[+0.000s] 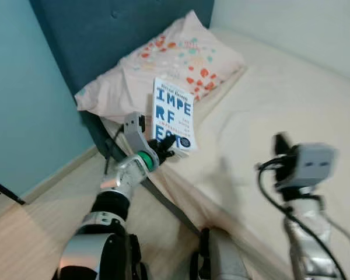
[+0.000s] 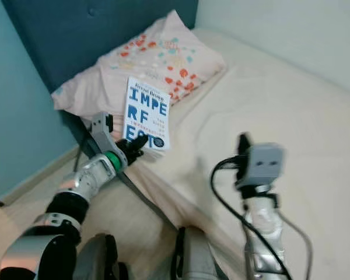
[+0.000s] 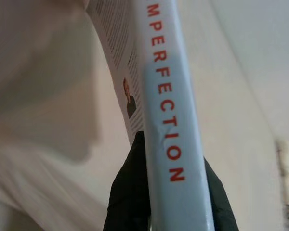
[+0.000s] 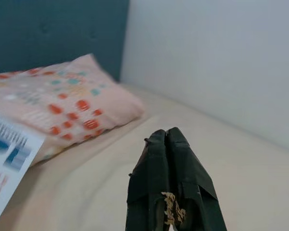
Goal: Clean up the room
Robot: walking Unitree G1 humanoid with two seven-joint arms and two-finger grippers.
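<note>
The left end effector clamps the white book upright beside the pillow, its red-lettered spine readable from the wrist, while the right end effector hovers pinched together over the bed.

Bedroom count: four kinds of item, one of each.
You have one white paperback book with blue lettering, one pink spotted pillow, one cream mattress, one dark blue padded headboard.

glossy paper book, cloth pillow
</note>
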